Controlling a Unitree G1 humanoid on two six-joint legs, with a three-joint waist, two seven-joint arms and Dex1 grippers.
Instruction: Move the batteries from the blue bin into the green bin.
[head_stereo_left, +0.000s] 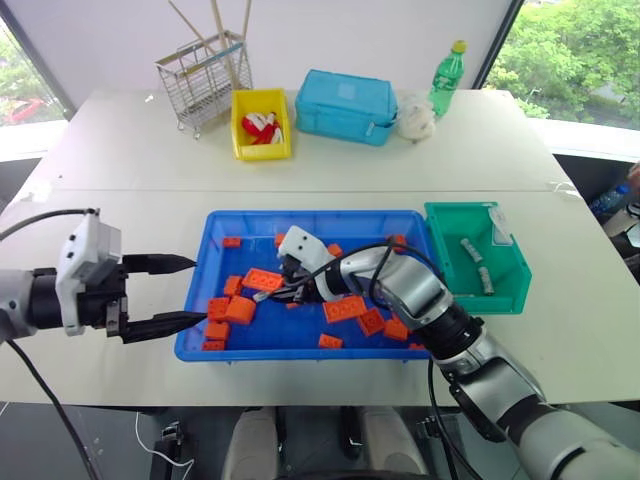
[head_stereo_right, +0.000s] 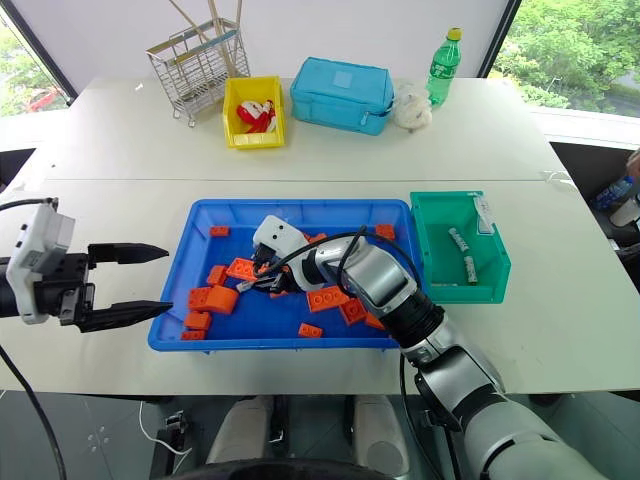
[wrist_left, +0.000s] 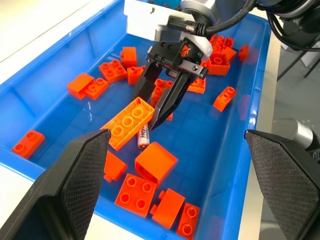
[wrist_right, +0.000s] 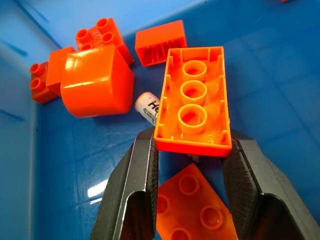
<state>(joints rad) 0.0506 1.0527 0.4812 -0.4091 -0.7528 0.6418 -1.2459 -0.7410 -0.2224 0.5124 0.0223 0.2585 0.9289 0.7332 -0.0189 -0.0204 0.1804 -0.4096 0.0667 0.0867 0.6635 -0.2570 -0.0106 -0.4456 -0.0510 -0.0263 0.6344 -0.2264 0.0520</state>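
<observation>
A battery (wrist_left: 143, 138) lies in the blue bin (head_stereo_left: 312, 222) near its left end, half hidden under a long upturned brick (wrist_right: 195, 100), with a rounded brick (wrist_right: 97, 87) just beside it; more bricks are scattered around; its label reads "He…"; the right claw (wrist_left: 152, 110) reaches down over it, fingers narrowed about the long brick's end, touching it on both sides; whether they pinch the battery I cannot tell; the left claw (head_stereo_left: 165, 295) hangs released at the bin's left edge; two batteries (head_stereo_left: 478, 265) lie in the green bin (head_stereo_left: 505, 290).
</observation>
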